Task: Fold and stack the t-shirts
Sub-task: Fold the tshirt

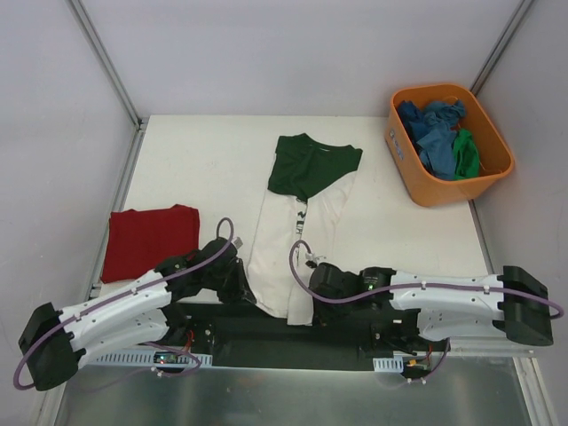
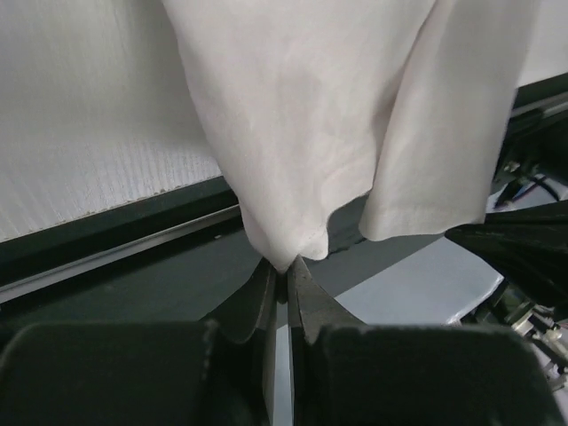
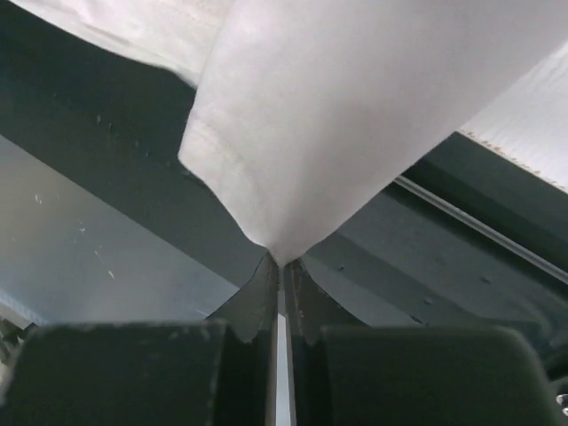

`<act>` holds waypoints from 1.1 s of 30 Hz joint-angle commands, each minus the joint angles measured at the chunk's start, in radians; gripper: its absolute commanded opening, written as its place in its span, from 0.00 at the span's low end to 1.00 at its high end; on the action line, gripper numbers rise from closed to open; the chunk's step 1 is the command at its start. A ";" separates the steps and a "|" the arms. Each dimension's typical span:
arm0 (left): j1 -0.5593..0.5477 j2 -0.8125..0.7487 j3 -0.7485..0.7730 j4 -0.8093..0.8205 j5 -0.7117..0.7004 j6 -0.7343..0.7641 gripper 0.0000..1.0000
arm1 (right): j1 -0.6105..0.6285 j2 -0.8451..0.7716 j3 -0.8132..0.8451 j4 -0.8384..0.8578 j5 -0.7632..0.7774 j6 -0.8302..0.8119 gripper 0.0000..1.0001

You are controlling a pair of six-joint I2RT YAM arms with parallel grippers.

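Fingers of left gripper (image 2: 284,273) and right gripper (image 3: 282,263) are clamping the near hem corners of the white-and-green t-shirt (image 1: 297,240), lying lengthwise on the counter (image 1: 195,160).

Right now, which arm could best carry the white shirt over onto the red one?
Probably the left: the red shirt lies near the left gripper, which pinches the white shirt. The right gripper pinches it too, farther away.

a robot test cell is suggested by blank white panels (image 1: 293,53) framed in metal around a white bench (image 1: 195,160).
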State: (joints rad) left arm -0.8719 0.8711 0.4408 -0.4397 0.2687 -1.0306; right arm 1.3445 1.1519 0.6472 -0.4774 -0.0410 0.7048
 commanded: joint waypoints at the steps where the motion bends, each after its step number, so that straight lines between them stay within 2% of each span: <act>1: -0.004 -0.112 0.053 -0.071 -0.103 -0.033 0.00 | -0.010 -0.079 0.048 -0.104 0.099 -0.003 0.01; 5: -0.003 -0.045 0.211 -0.074 -0.245 0.064 0.00 | -0.071 -0.156 0.153 -0.182 0.194 -0.102 0.01; 11: 0.045 0.173 0.461 -0.076 -0.306 0.223 0.00 | -0.298 -0.167 0.230 -0.225 0.185 -0.284 0.01; 18: 0.238 0.351 0.637 -0.074 -0.229 0.322 0.00 | -0.514 -0.029 0.393 -0.225 0.132 -0.461 0.01; 24: 0.290 0.500 0.769 -0.073 -0.204 0.392 0.00 | -0.666 0.124 0.500 -0.225 0.092 -0.507 0.01; 33: 0.359 0.730 0.938 -0.073 -0.122 0.461 0.00 | -0.795 0.276 0.581 -0.193 0.052 -0.550 0.01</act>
State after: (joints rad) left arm -0.5426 1.5249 1.2892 -0.5152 0.0956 -0.6357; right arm 0.6052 1.3964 1.1591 -0.6849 0.0448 0.2008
